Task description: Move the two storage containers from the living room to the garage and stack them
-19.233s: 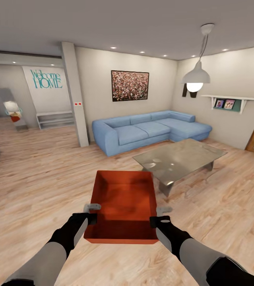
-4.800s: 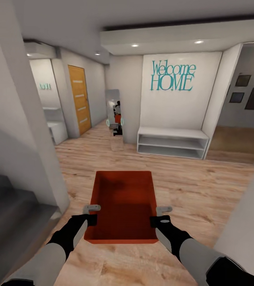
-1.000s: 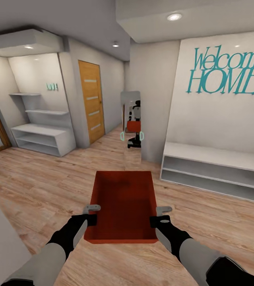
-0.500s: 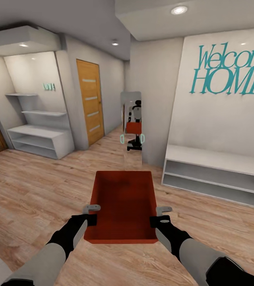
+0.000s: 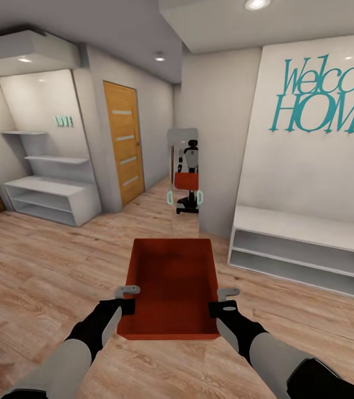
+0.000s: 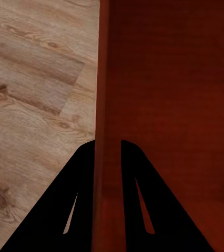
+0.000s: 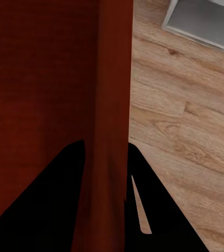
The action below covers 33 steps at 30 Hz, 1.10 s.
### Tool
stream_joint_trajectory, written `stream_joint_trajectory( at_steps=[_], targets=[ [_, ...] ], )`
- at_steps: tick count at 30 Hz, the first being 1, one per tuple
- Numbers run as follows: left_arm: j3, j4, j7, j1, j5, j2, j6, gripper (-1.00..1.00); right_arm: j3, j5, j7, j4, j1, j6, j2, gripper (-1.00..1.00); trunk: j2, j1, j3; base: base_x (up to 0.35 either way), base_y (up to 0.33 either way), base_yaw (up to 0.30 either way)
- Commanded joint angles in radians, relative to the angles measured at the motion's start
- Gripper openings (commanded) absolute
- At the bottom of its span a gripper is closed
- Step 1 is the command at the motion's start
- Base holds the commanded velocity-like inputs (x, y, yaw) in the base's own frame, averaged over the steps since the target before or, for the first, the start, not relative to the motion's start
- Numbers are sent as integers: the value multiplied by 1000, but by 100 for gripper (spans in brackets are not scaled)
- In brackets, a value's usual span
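I carry one orange-red storage container [image 5: 171, 282] in front of me, level and above the light wood plank floor. My left gripper [image 5: 127, 299] is shut on its left wall [image 6: 102, 105], one finger on each side. My right gripper [image 5: 224, 302] is shut on its right wall [image 7: 114, 94] in the same way. The container is topless and nothing lies in it. The second container is out of view, and so is the garage.
A tall mirror [image 5: 183, 183] straight ahead reflects me and the box. A wooden door [image 5: 122, 141] stands ahead on the left, white shelves [image 5: 49, 194] further left. A low white bench shelf [image 5: 304, 249] runs along the "Welcome HOME" wall [image 5: 321, 138] on the right.
The view has barely shifted: mirror, door and shelves have drifted slightly closer as I roll ahead. The container and both grippers keep the same hold.
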Motion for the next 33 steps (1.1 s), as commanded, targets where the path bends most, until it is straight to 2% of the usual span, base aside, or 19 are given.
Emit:
stream_joint_trajectory(
  at_steps=[1, 7, 33],
  targets=[
    [19, -6, 14, -1, -15, -1, 9, -100, -8, -6, -43, 1, 0, 6, 0, -100, -2, 1, -2, 323, 0, 0],
    [19, -6, 13, -1, -15, -1, 9, -100, -8, -6, -44, 1, 0, 6, 0, -100, -2, 1, -2, 323, 0, 95],
    [17, -6, 13, -1, -15, -1, 9, -100, -8, -6, -43, 1, 0, 6, 0, -100, -2, 1, -2, 323, 0, 266]
  ],
)
